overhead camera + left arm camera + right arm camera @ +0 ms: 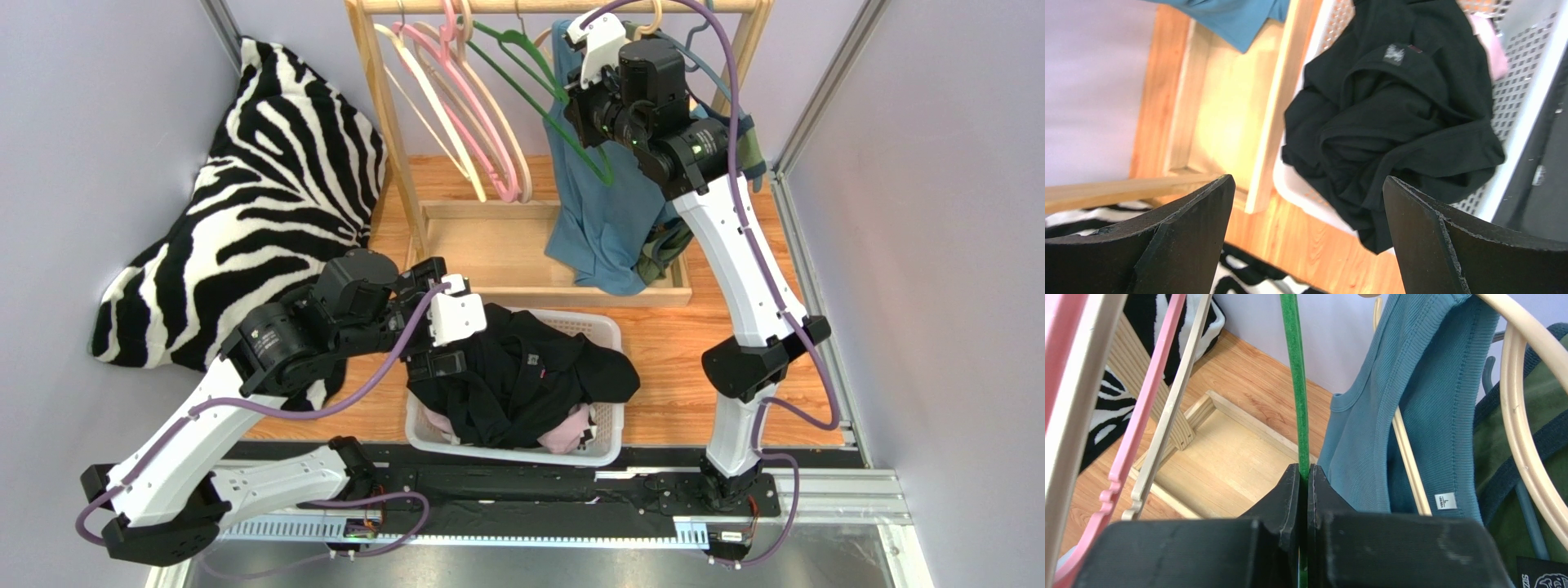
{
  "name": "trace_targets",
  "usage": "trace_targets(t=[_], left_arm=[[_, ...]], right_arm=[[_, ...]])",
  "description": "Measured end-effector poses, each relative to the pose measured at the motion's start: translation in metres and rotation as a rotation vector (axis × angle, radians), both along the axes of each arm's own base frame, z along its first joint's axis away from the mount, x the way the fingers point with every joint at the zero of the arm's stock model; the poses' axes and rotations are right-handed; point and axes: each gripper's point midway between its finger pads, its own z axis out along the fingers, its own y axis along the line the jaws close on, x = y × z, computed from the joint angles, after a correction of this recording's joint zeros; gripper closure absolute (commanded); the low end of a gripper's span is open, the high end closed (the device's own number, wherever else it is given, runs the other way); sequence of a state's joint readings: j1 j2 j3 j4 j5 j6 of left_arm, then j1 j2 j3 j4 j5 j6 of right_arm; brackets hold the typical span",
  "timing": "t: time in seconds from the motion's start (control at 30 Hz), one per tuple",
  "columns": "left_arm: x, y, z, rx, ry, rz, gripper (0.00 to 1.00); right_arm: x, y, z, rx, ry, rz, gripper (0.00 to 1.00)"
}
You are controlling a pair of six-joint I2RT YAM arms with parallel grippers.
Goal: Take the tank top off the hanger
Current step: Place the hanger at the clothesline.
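Observation:
A teal tank top (601, 214) hangs on a pale wooden hanger on the rack; the right wrist view shows its strap and size label (1425, 416). My right gripper (586, 113) is shut on the thin rod of an empty green hanger (1293, 386), just left of the tank top, and its fingers (1304, 468) pinch the rod. My left gripper (448, 321) is open and empty, high above the left edge of the white basket. Between its fingers (1308, 180) I see wooden floor and a black garment (1395, 116).
The white basket (610, 444) holds the black garment (528, 374) and something pink. Pink and cream hangers (472, 116) hang on the wooden rack (491, 245). A green garment (1536, 496) hangs behind the tank top. A zebra pillow (270, 184) lies at the left.

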State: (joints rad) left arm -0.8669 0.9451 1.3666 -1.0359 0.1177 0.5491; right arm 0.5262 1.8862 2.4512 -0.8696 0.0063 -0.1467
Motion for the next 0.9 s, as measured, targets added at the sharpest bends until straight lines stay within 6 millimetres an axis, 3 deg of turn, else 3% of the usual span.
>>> trace_targets(t=[0.23,0.4,0.5,0.6,0.7,0.8,0.9], left_arm=[[0.01,0.013,0.003,0.029,-0.066,0.049,0.01],[0.027,0.024,0.008,0.076,-0.153,0.11,0.01],[0.037,0.03,0.009,0.109,-0.205,0.144,0.01],[0.045,0.036,0.011,0.145,-0.249,0.169,0.01],[0.052,0.041,0.022,0.141,-0.306,0.203,0.01],[0.054,0.047,0.038,0.118,-0.346,0.234,0.01],[0.052,0.049,0.067,0.046,-0.38,0.259,0.01]], right_arm=[[0.006,0.004,-0.01,0.018,0.021,-0.002,1.0],[0.003,0.009,-0.024,0.039,0.068,-0.006,0.59],[-0.008,0.01,-0.035,0.02,0.099,-0.012,0.4],[-0.024,0.008,-0.038,0.006,0.112,-0.006,0.28],[-0.045,0.0,-0.021,0.018,0.084,0.002,0.23],[-0.069,-0.018,0.017,0.057,0.004,-0.01,0.21],[-0.094,-0.053,0.066,0.099,-0.121,-0.074,0.21]])
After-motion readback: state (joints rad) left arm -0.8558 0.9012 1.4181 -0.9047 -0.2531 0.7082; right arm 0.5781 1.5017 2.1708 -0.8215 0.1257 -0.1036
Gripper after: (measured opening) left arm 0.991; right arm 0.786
